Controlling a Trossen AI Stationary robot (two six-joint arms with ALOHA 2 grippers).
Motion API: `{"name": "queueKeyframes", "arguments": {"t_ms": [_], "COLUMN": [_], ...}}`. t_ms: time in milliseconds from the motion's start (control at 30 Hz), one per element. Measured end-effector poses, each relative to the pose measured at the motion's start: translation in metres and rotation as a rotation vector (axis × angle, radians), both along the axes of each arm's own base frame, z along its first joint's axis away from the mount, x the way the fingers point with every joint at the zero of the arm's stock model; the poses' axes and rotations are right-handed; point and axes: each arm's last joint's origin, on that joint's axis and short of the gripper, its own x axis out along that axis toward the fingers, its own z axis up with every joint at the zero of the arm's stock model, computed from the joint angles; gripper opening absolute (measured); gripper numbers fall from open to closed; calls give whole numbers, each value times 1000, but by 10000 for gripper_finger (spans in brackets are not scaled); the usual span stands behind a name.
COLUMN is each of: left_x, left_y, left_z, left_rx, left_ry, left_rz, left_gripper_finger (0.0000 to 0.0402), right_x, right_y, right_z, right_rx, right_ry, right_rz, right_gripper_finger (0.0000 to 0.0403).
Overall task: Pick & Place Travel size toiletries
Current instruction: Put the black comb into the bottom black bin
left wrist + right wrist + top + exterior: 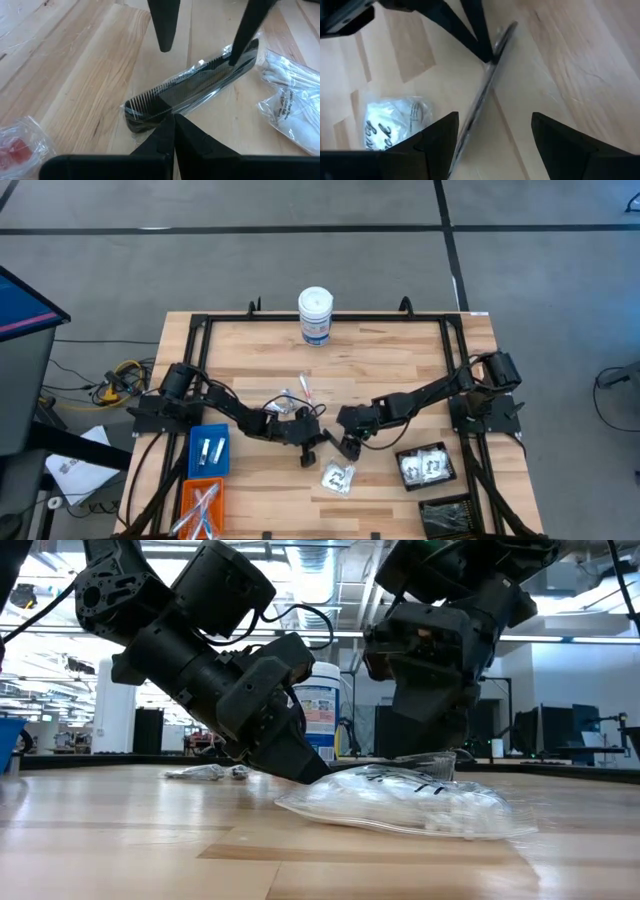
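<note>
Left gripper (pixel 172 131) fingers closed, tips gripping bagged black comb (pixel 190 92) on edge over wooden table (pixel 400 360), right gripper (pixel 492 137) spread wide over comb, holding nothing, cotton-swab packet (pixel 292 97) just beside

The high camera hangs above the tabletop (pixel 400 370), looking down on its back and side edges; the low camera sits at tabletop height near the front edge, facing level toward the back edge and the room beyond; each wrist camera looks down closely at the boards; both share the wrapped black comb (pixel 192 90) near the centre.
</note>
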Motion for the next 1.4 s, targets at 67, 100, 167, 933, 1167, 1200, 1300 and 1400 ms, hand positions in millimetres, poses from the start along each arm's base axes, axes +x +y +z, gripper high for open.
{"name": "queueKeyframes", "arguments": {"t_ms": [67, 100, 167, 933, 1167, 1200, 1300, 1400], "left_x": [0, 0, 1, 5, 1, 0, -6, -20], "left_y": [0, 0, 1, 8, -7, -11, -30, -49], "left_z": [0, 0, 0, 2, 14, 21, 48, 71], "left_rx": [4, 5, 5, 9, 59, 86, 196, 290], "left_ry": [-2, -2, -3, -34, -84, -106, -196, -265], "left_rz": [6, 6, 10, 41, 51, 45, 38, 25], "left_gripper_finger": [0, 0, 0, 0, 0, 0, 0, 0], "right_x": [1, 2, 8, 35, 28, 25, 10, -8], "right_y": [1, 3, 5, 9, 2, 2, 2, 4], "right_z": [2, 2, -2, -17, -8, -3, 20, 65], "right_rx": [-6, -8, -19, -181, -226, -239, -313, -352], "right_ry": [3, 3, 24, 236, 272, 279, 287, 216], "right_rz": [-5, -1, 7, 63, 94, 105, 155, 196], "right_gripper_finger": [245, 245, 245, 89, 16, 11, 7, 6]}}
